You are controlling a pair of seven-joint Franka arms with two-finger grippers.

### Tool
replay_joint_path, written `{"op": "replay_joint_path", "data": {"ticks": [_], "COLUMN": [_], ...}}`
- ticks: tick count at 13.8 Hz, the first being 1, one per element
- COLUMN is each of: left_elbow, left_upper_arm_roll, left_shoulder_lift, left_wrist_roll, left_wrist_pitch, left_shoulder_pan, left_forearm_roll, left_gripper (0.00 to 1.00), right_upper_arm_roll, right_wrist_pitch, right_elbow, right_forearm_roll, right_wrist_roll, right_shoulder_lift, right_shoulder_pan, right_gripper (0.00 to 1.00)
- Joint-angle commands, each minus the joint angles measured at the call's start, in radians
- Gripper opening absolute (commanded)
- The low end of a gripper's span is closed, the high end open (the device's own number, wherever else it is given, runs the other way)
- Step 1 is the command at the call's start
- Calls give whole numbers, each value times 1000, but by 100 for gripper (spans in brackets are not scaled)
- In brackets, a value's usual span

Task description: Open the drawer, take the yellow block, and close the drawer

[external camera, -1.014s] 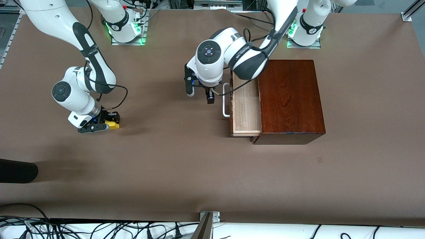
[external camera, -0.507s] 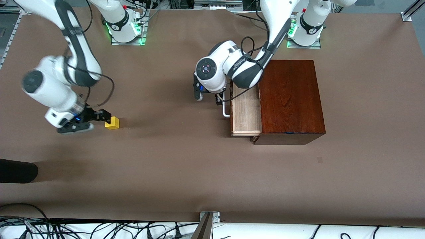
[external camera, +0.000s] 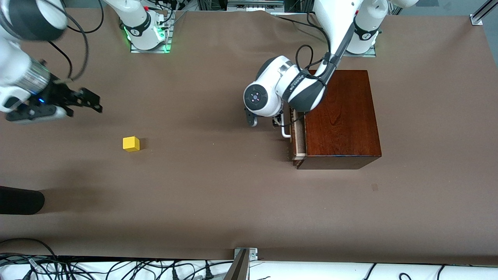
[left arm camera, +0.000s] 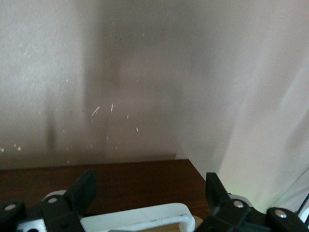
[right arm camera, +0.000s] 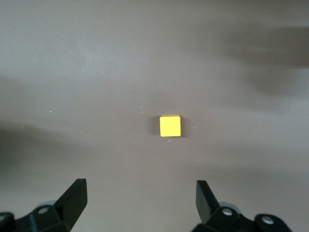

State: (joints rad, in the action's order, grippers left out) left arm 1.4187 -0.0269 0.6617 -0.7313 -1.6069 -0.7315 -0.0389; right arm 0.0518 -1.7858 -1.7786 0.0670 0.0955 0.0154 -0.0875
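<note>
The yellow block (external camera: 131,143) lies alone on the brown table toward the right arm's end; it shows in the right wrist view (right arm camera: 170,125) too. My right gripper (external camera: 83,104) (right arm camera: 140,198) is open and empty, raised above the table and apart from the block. The drawer (external camera: 298,136) of the mahogany box (external camera: 340,116) is pushed almost fully in, and only a sliver of pale wood shows. My left gripper (external camera: 265,121) is open, its fingers either side of the white handle (external camera: 286,132) without closing on it. In the left wrist view the handle (left arm camera: 140,217) lies between the fingers (left arm camera: 82,191) against the dark drawer front (left arm camera: 120,183).
A dark rounded object (external camera: 19,200) juts in at the table's edge at the right arm's end, nearer the front camera than the block. Cables and a metal bracket (external camera: 245,254) run along the table's front edge.
My right gripper let go of the yellow block, rose and drew away toward the right arm's end. My left gripper pushed the drawer from well open to almost shut.
</note>
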Motion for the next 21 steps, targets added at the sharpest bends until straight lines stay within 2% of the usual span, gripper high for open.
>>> {"op": "replay_joint_path", "data": {"ticks": [1,5,8,13,16,19,21], "left_elbow": [12,16,14,-55,-136,-292,-331], "left_upper_arm_roll": [-16,-56,-56,-57,-90,-103,-125], "left_shoulder_lift": [-27,-37,-40,-132,-185,-185,-183], "left_wrist_roll": [1,0,-2,4,-11,-7,15], "left_wrist_pitch": [51,67,62,34,60,153,145], "left_shoulder_pan": [0,0,7,10,85,245,335], "left_forearm_roll": [17,17,16,5,1,11,7], "left_gripper": [100,100,100,100,100,100,100], "right_upper_arm_roll": [-20,-20,-20,-13,-13,-12,-16], "right_wrist_pitch": [55,43,43,43,43,45,43], "right_elbow": [76,116,119,125,125,126,126], "right_forearm_roll": [-33,-58,-61,-70,-72,-72,-72], "right_wrist_roll": [-23,-28,-29,-26,-28,-23,-28], "right_shoulder_lift": [-35,-75,-78,-86,-87,-86,-86], "right_shoulder_pan": [14,-8,-8,-5,-6,-6,-8], "right_gripper": [100,100,100,100,100,100,100]}}
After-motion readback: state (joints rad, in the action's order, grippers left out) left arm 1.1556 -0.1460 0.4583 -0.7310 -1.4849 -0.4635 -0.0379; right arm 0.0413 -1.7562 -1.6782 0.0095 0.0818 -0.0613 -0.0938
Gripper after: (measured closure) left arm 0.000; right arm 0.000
